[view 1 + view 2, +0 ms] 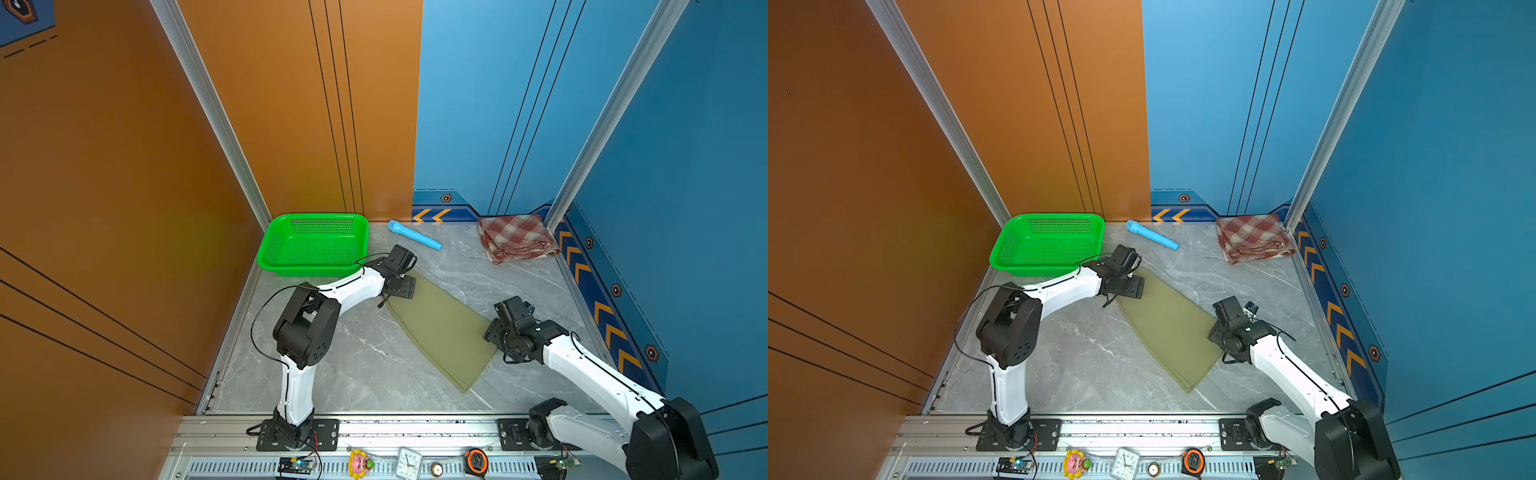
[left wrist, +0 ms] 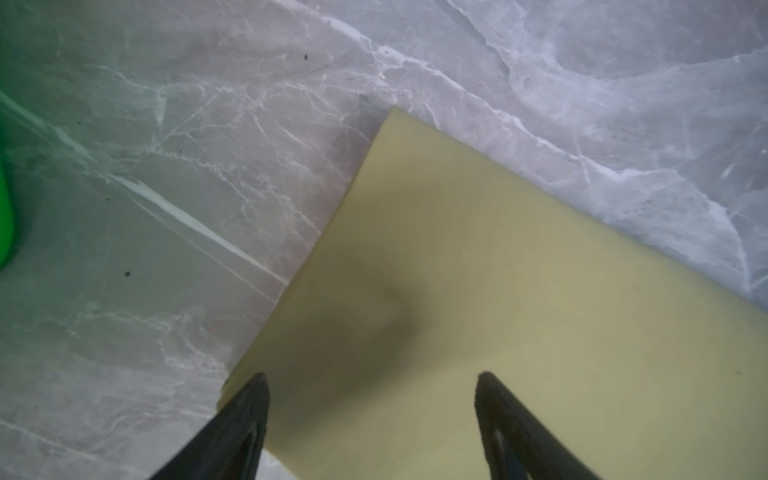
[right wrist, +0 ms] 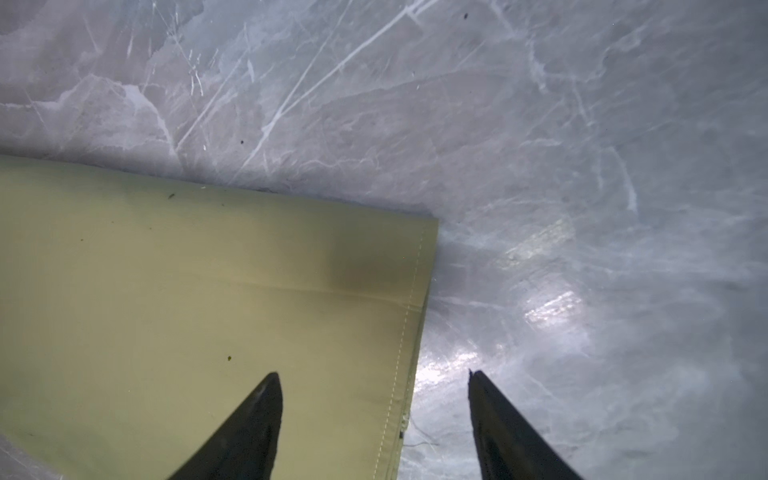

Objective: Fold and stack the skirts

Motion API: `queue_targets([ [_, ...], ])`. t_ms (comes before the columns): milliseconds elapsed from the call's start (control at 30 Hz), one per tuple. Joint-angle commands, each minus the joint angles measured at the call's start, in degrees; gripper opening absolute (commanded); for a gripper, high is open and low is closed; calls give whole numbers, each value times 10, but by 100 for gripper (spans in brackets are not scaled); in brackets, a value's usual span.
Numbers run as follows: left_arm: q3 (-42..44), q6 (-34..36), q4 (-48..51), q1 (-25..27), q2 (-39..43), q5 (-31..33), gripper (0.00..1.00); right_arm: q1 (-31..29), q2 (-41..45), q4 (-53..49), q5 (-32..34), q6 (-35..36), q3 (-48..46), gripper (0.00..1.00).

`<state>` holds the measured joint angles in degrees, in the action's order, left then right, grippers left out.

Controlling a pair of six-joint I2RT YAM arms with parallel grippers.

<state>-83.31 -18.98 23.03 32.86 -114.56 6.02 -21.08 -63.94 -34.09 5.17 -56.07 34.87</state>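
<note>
Left tool (image 2: 372, 376) and right tool (image 3: 372, 373) gape wide over olive skirt (image 1: 440, 328), empty

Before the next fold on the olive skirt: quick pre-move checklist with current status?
1. Open, empty left gripper over the narrow end of the olive skirt: ok.
2. Open right gripper straddling the stitched hem, one finger over cloth, one over the table: ok.
3. Skirt lying flat, no bunching: ok.
4. Fingertips touching the cloth: cannot tell.
5. Folded plaid skirt in the far right corner, apart from both arms: ok.
6. The light-blue tube and green basket off the cloth: ok.
</note>
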Motion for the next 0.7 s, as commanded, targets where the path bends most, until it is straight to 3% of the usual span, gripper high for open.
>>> queue_targets([
  [0,-32,20,8,-12,-21,4,79,6,-25,36,-30,-14,-11,67],
  [367,-54,7,-4,-45,-76,-50,72,19,-112,103,-50,-1,3,38],
  [567,-26,-12,-6,-49,-63,-81,44,55,-151,110,-52,50,47,30],
  [667,11,-35,-6,-51,-37,-92,39,80,-191,116,-65,83,84,28],
])
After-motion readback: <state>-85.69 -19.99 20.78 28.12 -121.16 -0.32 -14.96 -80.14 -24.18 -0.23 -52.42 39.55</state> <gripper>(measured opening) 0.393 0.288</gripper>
